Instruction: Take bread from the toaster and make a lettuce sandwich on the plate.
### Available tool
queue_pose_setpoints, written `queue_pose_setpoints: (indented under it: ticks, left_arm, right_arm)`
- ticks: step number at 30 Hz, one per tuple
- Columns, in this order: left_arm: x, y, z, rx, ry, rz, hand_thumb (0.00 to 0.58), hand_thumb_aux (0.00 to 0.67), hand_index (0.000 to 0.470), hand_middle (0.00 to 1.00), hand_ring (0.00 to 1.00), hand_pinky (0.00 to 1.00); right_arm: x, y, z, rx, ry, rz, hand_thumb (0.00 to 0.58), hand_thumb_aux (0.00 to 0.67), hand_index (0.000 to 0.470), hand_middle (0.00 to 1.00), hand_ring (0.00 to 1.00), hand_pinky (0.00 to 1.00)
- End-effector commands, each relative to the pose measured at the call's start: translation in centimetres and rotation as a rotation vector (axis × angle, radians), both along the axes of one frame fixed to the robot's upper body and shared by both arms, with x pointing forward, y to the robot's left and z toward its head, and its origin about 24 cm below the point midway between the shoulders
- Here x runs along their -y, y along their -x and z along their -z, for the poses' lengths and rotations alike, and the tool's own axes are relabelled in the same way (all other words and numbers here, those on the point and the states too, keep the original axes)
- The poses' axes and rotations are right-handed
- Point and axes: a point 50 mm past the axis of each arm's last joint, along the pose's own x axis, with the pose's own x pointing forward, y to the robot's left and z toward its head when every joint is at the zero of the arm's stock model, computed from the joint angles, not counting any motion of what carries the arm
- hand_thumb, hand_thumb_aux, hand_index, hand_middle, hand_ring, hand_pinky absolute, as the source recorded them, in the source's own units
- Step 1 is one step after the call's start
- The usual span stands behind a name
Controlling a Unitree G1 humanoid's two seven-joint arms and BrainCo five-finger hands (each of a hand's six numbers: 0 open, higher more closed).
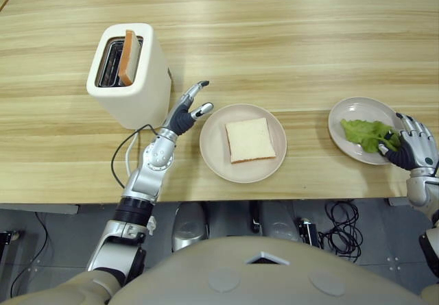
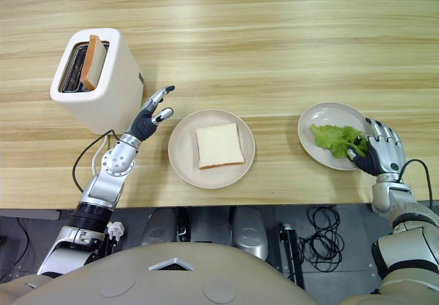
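A white toaster [image 1: 130,79] stands at the left with one slice of bread [image 1: 128,58] sticking up from its slot. My left hand [image 1: 184,114] hovers open above the table between the toaster and the large plate [image 1: 214,160], touching neither. On that plate lies a slice of bread [image 1: 250,140], flat. At the right, a lettuce leaf [image 2: 336,139] lies on a smaller plate [image 2: 329,113]. My right hand [image 2: 378,155] sits at that plate's near right rim, fingers open at the leaf's edge.
The toaster's white cable [image 1: 122,160] loops across the table beside my left forearm and runs off the front edge. The wooden table [image 1: 288,38] stretches far behind the plates. Its front edge runs just below both plates.
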Motion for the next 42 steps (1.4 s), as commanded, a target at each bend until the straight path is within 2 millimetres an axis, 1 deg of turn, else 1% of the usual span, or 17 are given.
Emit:
queue_pose_setpoints:
  ticks: [1,7,12,15,16,17,18,24,26,30,34,37,40,42]
  left_arm:
    - [-0.2,0.0,0.2,-0.011,-0.005,-0.008,0.0,0.0,0.0,0.0,0.0,0.0]
    - [-0.4,-0.1,0.2,-0.013,-0.004,-0.013,0.0,0.0,0.0,0.0,0.0,0.0]
    - [-0.5,-0.1,0.2,-0.014,-0.001,-0.015,0.0,0.0,0.0,0.0,0.0,0.0]
    - [-0.5,-0.2,0.2,-0.015,0.0,-0.014,0.0,0.0,0.0,0.0,0.0,0.0]
    - [-0.5,-0.2,0.3,-0.015,0.0,-0.015,0.0,0.0,0.0,0.0,0.0,0.0]
    - [-0.5,-0.2,0.3,-0.015,0.0,-0.016,0.0,0.0,0.0,0.0,0.0,0.0]
    - [-0.5,-0.3,0.3,-0.015,0.0,-0.017,0.0,0.0,0.0,0.0,0.0,0.0]
    - [-0.7,-0.7,0.1,-0.005,0.003,-0.029,0.0,0.0,0.0,0.0,0.0,0.0]
    - [-0.8,-0.9,0.1,0.001,0.004,-0.033,0.0,0.0,0.0,0.0,0.0,0.0]
    - [-0.7,-1.3,0.1,0.004,0.005,-0.033,0.0,0.0,0.0,0.0,0.0,0.0]
    - [-0.6,-1.8,0.1,0.009,0.005,-0.031,0.0,0.0,0.0,0.0,0.0,0.0]
    - [-0.7,-2.3,0.0,0.016,0.006,-0.035,0.0,0.0,0.0,0.0,0.0,0.0]
    - [-0.9,-2.7,-0.3,0.028,0.009,-0.044,0.0,0.0,0.0,0.0,0.0,0.0]
    - [-1.0,-2.9,-0.3,0.033,0.011,-0.046,0.0,0.0,0.0,0.0,0.0,0.0]
  right_arm:
    - [-0.6,-0.2,0.5,-0.023,-0.014,-0.026,0.58,0.67,0.46,0.0,0.0,0.0]
    - [-1.3,-0.8,0.4,0.009,-0.039,-0.059,0.58,0.67,0.46,0.0,0.0,0.0]
    - [-2.0,-1.9,-0.3,0.063,-0.069,-0.101,0.58,0.67,0.46,0.0,0.0,0.0]
    - [-2.6,-2.8,-1.1,0.119,-0.103,-0.15,0.58,0.67,0.46,0.0,0.0,0.0]
    - [-2.9,-3.2,-1.5,0.143,-0.119,-0.175,0.58,0.67,0.46,0.88,0.88,0.88]
    - [-3.2,-3.5,-1.8,0.165,-0.132,-0.196,0.58,0.67,0.46,0.88,0.88,0.88]
    - [-3.5,-3.9,-2.2,0.187,-0.145,-0.218,0.58,0.67,0.46,1.0,1.0,1.0]
    - [-6.0,-6.6,-5.1,0.348,-0.235,-0.378,0.58,0.67,0.46,1.0,1.0,1.0]
    - [-7.4,-7.6,-6.1,0.392,-0.245,-0.468,0.58,0.67,0.46,1.0,1.0,1.0]
    - [-10.5,-9.1,-7.3,0.428,-0.28,-0.62,0.58,0.67,0.46,1.0,1.0,1.0]
    - [-14.9,-10.2,-7.8,0.403,-0.313,-0.822,0.58,0.67,0.46,1.0,1.0,1.0]
    - [-17.4,-10.4,-7.7,0.374,-0.344,-0.925,0.58,0.67,0.46,1.0,1.0,1.0]
    - [-20.5,-10.3,-7.2,0.313,-0.389,-1.044,0.58,0.67,0.46,1.0,1.0,1.0]
    - [-21.7,-10.2,-7.0,0.281,-0.41,-1.089,0.58,0.67,0.46,1.0,1.0,1.0]
